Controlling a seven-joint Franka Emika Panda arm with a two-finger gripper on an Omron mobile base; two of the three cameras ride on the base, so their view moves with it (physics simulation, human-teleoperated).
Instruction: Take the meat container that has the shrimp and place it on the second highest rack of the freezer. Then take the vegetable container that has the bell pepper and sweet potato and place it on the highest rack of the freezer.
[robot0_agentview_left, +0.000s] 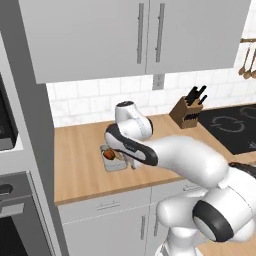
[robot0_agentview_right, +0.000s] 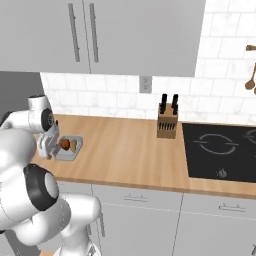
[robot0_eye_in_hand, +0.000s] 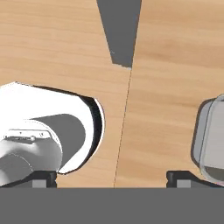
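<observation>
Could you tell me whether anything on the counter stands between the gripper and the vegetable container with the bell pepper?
Nothing visible does. The gripper hangs right beside the vegetable container holding the bell pepper; bare wooden counter surrounds it, and the knife block stands far off.

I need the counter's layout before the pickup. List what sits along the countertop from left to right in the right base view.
Hand → grey tray with the bell pepper and sweet potato → knife block → black cooktop.

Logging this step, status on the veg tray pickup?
Gripper open over wooden counter. Grey tray with red bell pepper sits beside one fingertip, ungrasped. Nothing blocking.
</observation>
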